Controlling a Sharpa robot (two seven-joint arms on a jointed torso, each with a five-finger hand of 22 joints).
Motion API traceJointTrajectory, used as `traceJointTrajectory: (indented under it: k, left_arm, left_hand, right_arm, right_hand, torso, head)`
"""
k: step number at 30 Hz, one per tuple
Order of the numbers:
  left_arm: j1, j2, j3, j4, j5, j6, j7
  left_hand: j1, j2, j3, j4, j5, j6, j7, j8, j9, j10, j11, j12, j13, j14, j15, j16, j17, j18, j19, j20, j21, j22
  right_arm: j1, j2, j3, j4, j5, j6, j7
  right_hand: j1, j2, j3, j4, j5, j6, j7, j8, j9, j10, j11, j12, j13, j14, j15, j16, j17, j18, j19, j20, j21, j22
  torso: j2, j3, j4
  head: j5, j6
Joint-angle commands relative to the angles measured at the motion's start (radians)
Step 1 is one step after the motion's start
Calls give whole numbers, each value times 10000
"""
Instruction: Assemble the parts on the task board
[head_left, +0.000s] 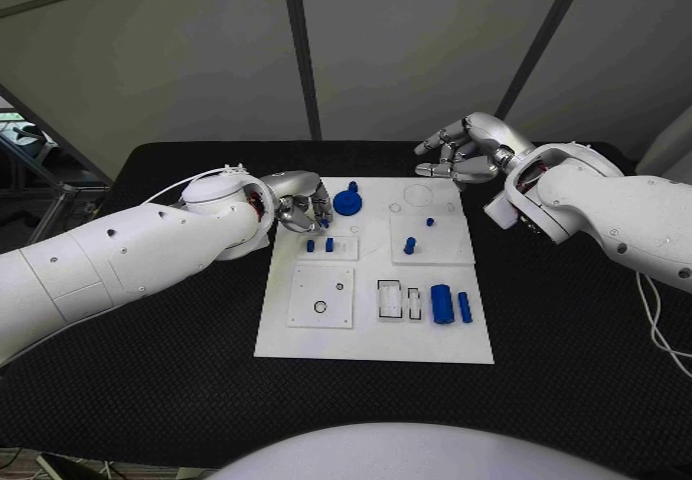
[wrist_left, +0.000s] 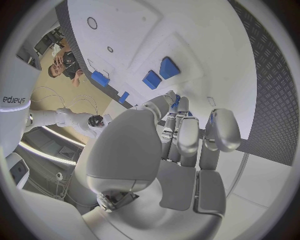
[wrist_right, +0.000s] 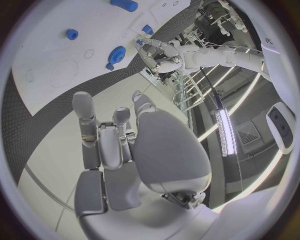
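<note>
The white task board (head_left: 375, 330) lies mid-table. On it stand a blue gear-like part (head_left: 348, 203), small blue pegs (head_left: 310, 245) (head_left: 410, 243) and two blue blocks (head_left: 441, 303) side by side. My left hand (head_left: 300, 212) hovers at the board's left edge beside the gear, fingers loosely bent, a small blue part in them. In the left wrist view the hand (wrist_left: 181, 150) has the blocks (wrist_left: 167, 67) beyond it, and a bit of blue (wrist_left: 177, 101) shows at its fingertips. My right hand (head_left: 462, 150) hangs over the board's far right corner, holding nothing. The right wrist view shows that hand (wrist_right: 119, 145) and the gear (wrist_right: 117, 54).
Black table (head_left: 577, 330) surrounds the board, with free room on both sides and in front. Empty recesses on the board include a square plate (head_left: 320, 297) and slots (head_left: 391, 300). My left forearm (head_left: 130, 250) lies over the table's left side.
</note>
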Motion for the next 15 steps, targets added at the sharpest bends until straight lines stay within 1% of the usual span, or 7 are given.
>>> traceJointTrajectory:
  k: [1, 3, 6, 9, 13, 15]
  left_arm:
    - [-7, 17, -12, -8, 28, 192, -91]
    - [-8, 26, -13, -19, 28, 185, -104]
    - [-8, 32, -13, -36, 28, 180, -118]
    - [-8, 34, -13, -57, 29, 174, -142]
    - [-9, 19, -14, -72, 29, 167, -205]
    - [-9, 4, -14, -71, 29, 175, -248]
  left_hand:
    - [-101, 29, 36, 38, -46, 56, -1, -39, 3, 88, 1, -57, 12, -63, -3, -30, 9, 272, 74, -10, 50, 6]
    - [-128, 3, 19, 39, -60, 19, 5, -75, -11, 87, 3, -73, 17, -35, -4, 14, 99, 274, 68, -11, 43, 7]
    - [-202, -52, 4, 56, -60, -268, 57, -290, -100, 48, 35, -137, 20, -35, 20, 26, 117, 282, 35, -1, -9, -12]
    - [-310, -147, 1, 94, -55, -743, 105, -642, -257, -146, 96, -316, -24, -88, 76, -32, -3, 303, -28, 34, -126, -70]
    - [-449, -283, -13, 153, -53, -1258, 172, -1027, -458, -550, 191, -670, -150, -200, 147, -171, -290, 355, -147, 97, -376, -209]
    - [-491, -340, -47, 172, -55, -1482, 209, -1188, -556, -846, 278, -894, -244, -393, 205, -450, -813, 430, -322, 143, -753, -449]
  right_arm:
    - [14, 7, 8, 4, -16, 7, 76]
    - [14, 8, 8, 4, -16, 5, 78]
    - [14, 7, 8, 2, -16, 2, 77]
    - [14, 5, 8, -2, -16, 3, 74]
    - [14, -4, 8, -10, -16, 4, 64]
    - [14, -13, 8, -14, -17, 10, 55]
  right_hand:
    - [21, 93, 20, -20, 66, 48, -15, 62, -13, 18, -17, -7, 11, 353, -44, -36, -6, 176, -28, 14, -66, 3]
    - [21, 93, 20, -20, 66, 48, -15, 62, -13, 18, -17, -7, 11, 353, -44, -36, -6, 176, -28, 14, -66, 3]
    - [21, 93, 20, -20, 66, 48, -15, 62, -13, 18, -17, -7, 11, 353, -44, -36, -6, 176, -28, 14, -66, 3]
    - [29, 90, 26, -21, 82, 53, -19, 70, -13, 10, -21, -50, -54, 353, -49, -63, -27, 182, -32, 10, -104, -39]
    - [27, 86, 25, -20, 82, 51, -19, 69, -14, -15, -21, -80, -91, 351, -49, -73, -39, 184, -39, 10, -115, -55]
    - [26, 80, 23, -20, 82, 45, -18, 67, -15, -63, -20, -138, -159, 348, -49, -83, -51, 189, -52, 9, -136, -85]
  torso:
    - [1, -2, 0]
    - [1, -3, 1]
    - [1, 0, 1]
    - [-4, 2, 3]
    - [-9, -3, 7]
    - [-9, -7, 6]
  head:
    - [9, -13]
    - [3, -6]
    - [-3, -16]
    - [-9, -17]
    - [-11, -16]
    - [-12, -10]
